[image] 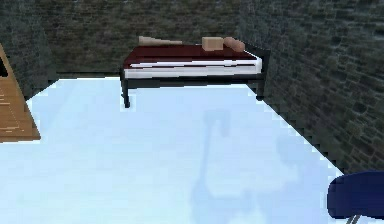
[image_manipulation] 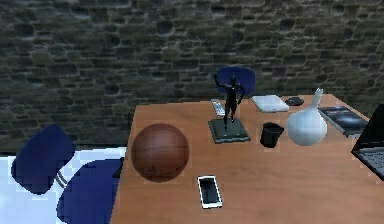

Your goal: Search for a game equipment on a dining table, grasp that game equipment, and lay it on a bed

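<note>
A brown ball (image_manipulation: pixel 160 152) rested on the wooden table (image_manipulation: pixel 290 190). A white phone (image_manipulation: pixel 208 190) lay flat at the ball's four o'clock. At its one o'clock stood a dark statue (image_manipulation: pixel 231 112), with a black cup (image_manipulation: pixel 271 134) and a white vase (image_manipulation: pixel 307 126) toward the statue's three o'clock. A blue chair (image_manipulation: pixel 45 160) stood at the table's nine o'clock.

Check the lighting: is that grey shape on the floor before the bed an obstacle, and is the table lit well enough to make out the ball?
Forward view: the grey shape on the pale floor is only a shadow; the bed is lit clearly. Arm side view: the table is evenly lit, no glare, and the brown ball stands out.
</note>
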